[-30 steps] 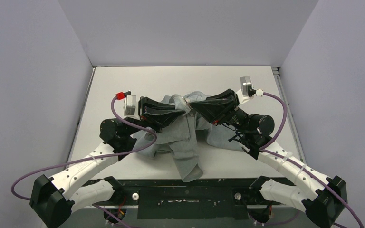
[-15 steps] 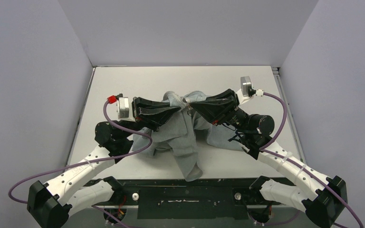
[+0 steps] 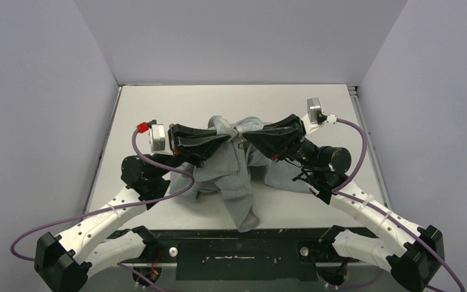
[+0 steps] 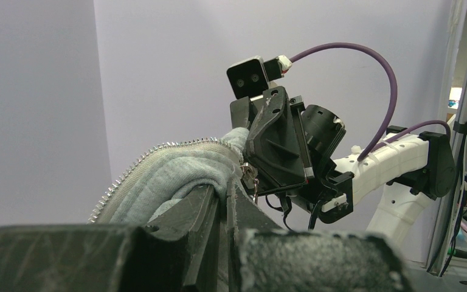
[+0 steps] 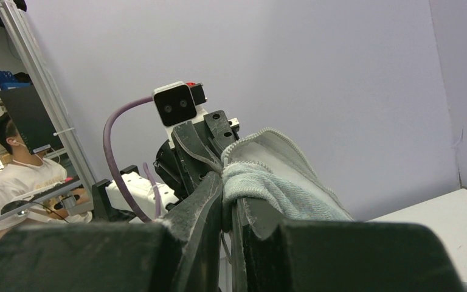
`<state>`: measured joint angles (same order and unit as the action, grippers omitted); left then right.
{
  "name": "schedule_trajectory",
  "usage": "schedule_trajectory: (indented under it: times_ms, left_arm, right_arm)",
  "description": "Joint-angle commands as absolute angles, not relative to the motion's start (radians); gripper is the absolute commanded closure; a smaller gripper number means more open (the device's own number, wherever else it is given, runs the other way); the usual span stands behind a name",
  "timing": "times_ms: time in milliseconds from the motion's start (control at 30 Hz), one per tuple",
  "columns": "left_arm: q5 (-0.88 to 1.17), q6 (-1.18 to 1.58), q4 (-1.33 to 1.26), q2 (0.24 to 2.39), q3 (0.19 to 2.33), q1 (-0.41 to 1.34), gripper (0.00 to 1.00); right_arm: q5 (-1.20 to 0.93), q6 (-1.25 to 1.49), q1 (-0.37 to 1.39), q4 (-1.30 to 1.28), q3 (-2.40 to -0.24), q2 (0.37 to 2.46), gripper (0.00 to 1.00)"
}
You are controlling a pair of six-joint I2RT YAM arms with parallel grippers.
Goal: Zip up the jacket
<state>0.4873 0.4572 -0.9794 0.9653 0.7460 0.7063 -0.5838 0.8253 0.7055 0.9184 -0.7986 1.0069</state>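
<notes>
The left gripper (image 3: 226,137) is clenched on a raised fold of the jacket (image 3: 238,182), pinching the front edge where a row of pale zipper teeth (image 4: 138,160) curls over the bunched cloth. From that pinch the garment hangs above the middle of the table (image 3: 158,103), and the rest is slumped in a heap under both arms, with one flap trailing toward the near edge. Nose to nose with it, the right gripper (image 3: 244,135) is clamped on the facing edge of the same fold. The cloth looks like soft, light sweatshirt fabric, so it will probably sag and stretch rather than hold a line. It is not fragile and should not slip between the pads, though loose layers may creep. The best hold is likely the stiffer tape just beside the teeth, with one side kept taut while the other works the slider. Whether the slider is seated, or where it sits, cannot be made out. The tabletop is matte white and smooth, and limp fabric should drag across it easily. Plain pale walls (image 3: 48,91) close in at left, back and right, leaving room for the arms to lift upward but little for sideways swings. Past the enclosure, the right wrist view catches a seated person (image 5: 12,177) in a white shirt.
</notes>
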Motion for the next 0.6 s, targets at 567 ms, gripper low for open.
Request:
schedule_trajectory:
  times_ms: [567]
  left_arm:
    - [0.545, 0.461, -1.030, 0.975, 0.778, 0.713, 1.00]
  right_arm:
    - [-0.572, 0.820, 0.699, 1.007, -0.844, 0.990, 1.00]
